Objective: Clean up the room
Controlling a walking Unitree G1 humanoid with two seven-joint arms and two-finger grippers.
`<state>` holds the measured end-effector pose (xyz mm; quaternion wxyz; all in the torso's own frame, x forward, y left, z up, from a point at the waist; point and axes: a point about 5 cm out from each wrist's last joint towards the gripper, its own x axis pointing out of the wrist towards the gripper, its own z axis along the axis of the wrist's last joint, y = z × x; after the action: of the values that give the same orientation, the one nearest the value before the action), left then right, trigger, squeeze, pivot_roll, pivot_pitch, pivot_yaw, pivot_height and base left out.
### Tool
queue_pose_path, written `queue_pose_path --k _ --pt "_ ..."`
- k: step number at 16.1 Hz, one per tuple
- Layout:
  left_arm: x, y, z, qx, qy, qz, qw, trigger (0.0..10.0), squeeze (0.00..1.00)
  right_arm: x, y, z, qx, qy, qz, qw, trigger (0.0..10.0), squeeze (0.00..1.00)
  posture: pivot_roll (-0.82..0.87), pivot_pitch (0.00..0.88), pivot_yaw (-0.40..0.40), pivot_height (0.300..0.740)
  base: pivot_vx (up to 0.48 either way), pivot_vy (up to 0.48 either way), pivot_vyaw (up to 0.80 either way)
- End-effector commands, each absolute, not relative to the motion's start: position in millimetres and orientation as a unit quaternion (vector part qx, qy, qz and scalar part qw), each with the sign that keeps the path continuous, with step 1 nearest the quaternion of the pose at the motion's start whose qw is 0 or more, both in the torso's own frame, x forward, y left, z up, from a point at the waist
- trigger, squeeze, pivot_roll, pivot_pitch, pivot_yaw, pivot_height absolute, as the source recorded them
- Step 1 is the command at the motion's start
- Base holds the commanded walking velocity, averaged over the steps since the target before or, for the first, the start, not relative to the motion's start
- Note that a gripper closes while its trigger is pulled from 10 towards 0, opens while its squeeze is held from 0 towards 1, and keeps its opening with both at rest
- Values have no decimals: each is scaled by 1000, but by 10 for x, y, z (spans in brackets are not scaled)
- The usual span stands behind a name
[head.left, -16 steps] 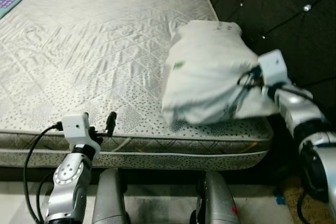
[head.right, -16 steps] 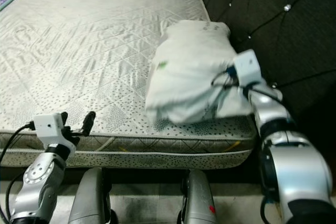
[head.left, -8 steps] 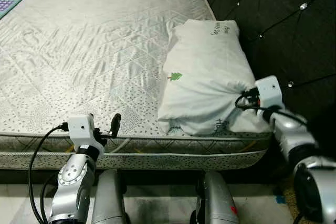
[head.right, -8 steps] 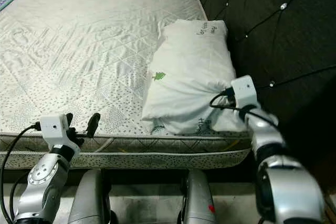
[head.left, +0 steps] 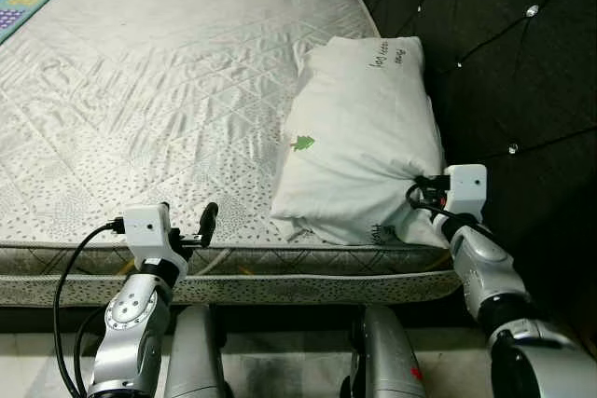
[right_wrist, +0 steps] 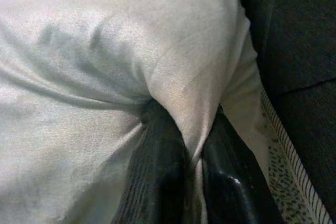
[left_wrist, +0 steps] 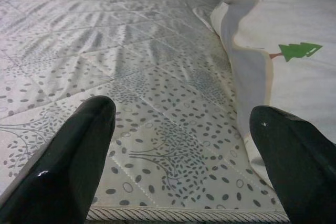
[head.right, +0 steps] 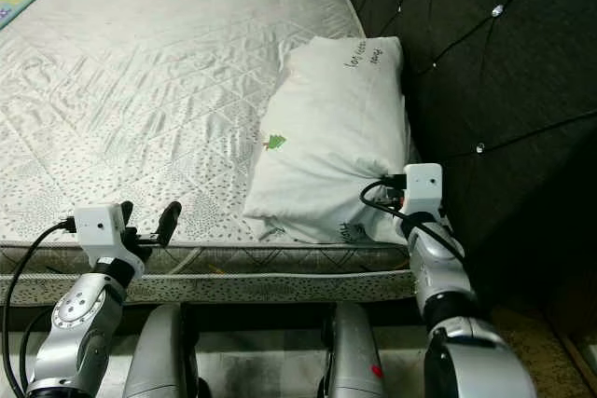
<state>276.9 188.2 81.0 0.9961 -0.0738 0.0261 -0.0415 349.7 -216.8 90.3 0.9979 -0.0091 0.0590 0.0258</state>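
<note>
Silver metal of the right arm is reaching forward from the near right, its right gripper clenching a fold of the soft white pillow with a small green tree print, the cloth pinched between the two black fingers at the pillow's near right corner. The left arm is standing raised at the near left, its left gripper hovering just at the near edge of the grey-white quilted mattress, fingers spread apart and holding nothing. The pillow is lying flat on the right side of the mattress, its long axis running from near to far, the end with dark lettering pointing far and the bunched, gripped end pointing near. Its right side is resting just beside the black tufted headboard that is running along the right, and its near end is sitting close to the mattress's near edge. To the left of the pillow, quilted surface is stretching wide toward the far left.
</note>
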Motion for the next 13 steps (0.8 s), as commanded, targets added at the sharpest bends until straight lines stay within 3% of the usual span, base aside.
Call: queue_pose_path --k 1,4,9,13 --pt "2759 1885 822 -72 25 -43 996 10000 0 3481 -2103 877 -3 59 34 998 0 0 -40 35 -22 551 0 0 0" --pt "2755 1898 822 -72 25 -40 996 10000 0 3540 -2161 943 -32 73 49 996 0 0 -40 35 -17 551 0 0 0" --pt "2774 1919 837 -67 24 -42 997 10000 0 3800 -2453 1492 -126 74 57 988 0 0 -38 36 -17 551 0 0 0" --pt "2749 1966 842 -66 21 -28 997 10000 0 4013 -2582 2236 -191 28 22 981 0 0 -19 35 -35 551 0 0 0"
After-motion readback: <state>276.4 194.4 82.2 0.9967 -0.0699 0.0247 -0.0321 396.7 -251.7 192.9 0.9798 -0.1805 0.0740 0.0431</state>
